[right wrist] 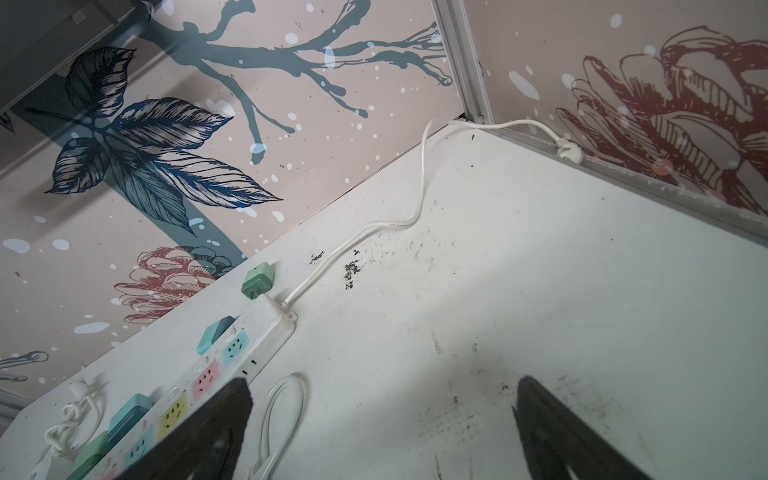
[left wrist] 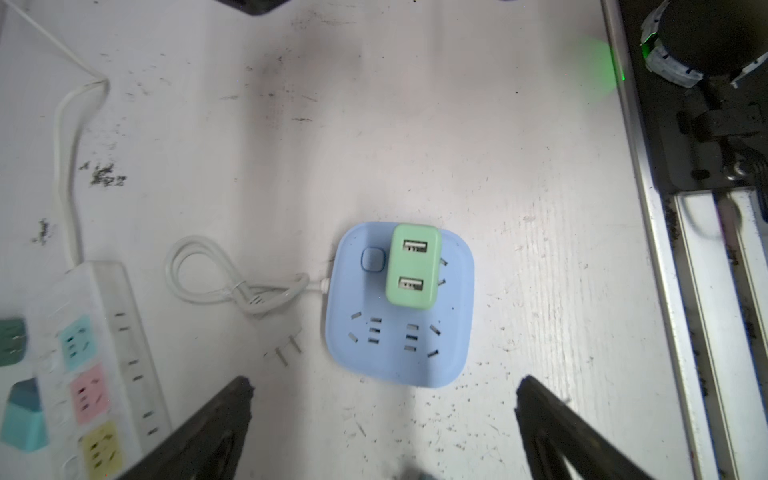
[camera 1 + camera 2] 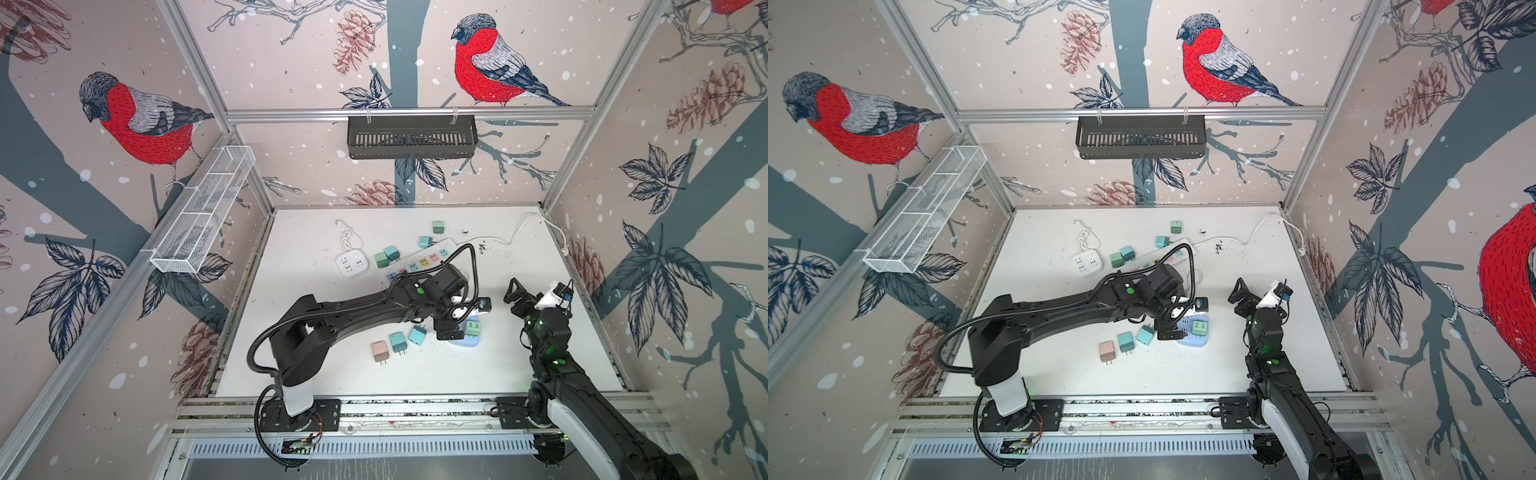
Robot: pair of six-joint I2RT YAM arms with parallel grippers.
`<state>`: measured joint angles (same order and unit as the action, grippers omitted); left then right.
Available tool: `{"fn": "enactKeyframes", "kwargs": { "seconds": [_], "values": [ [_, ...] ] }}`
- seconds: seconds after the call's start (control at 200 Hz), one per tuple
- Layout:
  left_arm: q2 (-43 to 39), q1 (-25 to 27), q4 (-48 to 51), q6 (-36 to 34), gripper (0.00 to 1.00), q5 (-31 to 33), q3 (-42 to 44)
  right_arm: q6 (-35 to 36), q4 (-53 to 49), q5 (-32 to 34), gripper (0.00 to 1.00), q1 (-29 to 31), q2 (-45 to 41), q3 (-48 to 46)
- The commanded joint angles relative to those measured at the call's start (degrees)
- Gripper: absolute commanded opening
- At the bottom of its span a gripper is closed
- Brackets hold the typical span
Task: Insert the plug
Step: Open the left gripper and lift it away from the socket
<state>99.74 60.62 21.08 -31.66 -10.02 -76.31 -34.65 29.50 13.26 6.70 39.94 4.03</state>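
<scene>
While left gripper (image 2: 384, 382) and right gripper (image 1: 384, 382) gape, plug (image 2: 412, 266) on socket (image 2: 390, 365), scuffed table (image 2: 415, 145), bird-print walls (image 3: 291, 62)

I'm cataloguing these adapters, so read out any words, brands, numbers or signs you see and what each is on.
None can be read.
The green plug shows only two USB ports.
The blue socket block and the long white power strip carry no legible lettering.
The wall carries birds and pine cones, no writing.
</scene>
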Motion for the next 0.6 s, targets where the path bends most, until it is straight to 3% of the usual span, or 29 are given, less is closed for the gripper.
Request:
{"fn": "enactKeyframes", "kwargs": {
  "seconds": [0.0, 0.15, 0.285, 0.435, 0.595],
  "values": [
    [-6.5, -0.1, -12.9, 2.8, 0.99, 4.5, 5.2, -2.4, -1.9, 2.8, 1.0, -0.8, 1.3, 1.1],
    [-18.3, -2.2, -27.3, 10.2, 0.99, 11.5, 16.1, -1.6, -1.6, 0.5, 1.0, -1.3, 2.8, 1.8],
    [-29.0, -8.0, -42.4, 18.9, 0.99, 12.3, 28.9, -0.3, -1.3, -2.1, 1.0, -1.3, 3.2, 2.2],
    [-35.3, -13.2, -52.4, 29.1, 0.99, 21.1, 36.6, -0.5, -2.1, -0.8, 1.0, -1.2, 1.8, 2.0],
    [-34.9, -17.6, -48.2, 32.5, 0.99, 12.3, 34.4, -0.4, -1.7, -1.2, 1.0, -1.1, -0.5, 0.9]
  ]
}}
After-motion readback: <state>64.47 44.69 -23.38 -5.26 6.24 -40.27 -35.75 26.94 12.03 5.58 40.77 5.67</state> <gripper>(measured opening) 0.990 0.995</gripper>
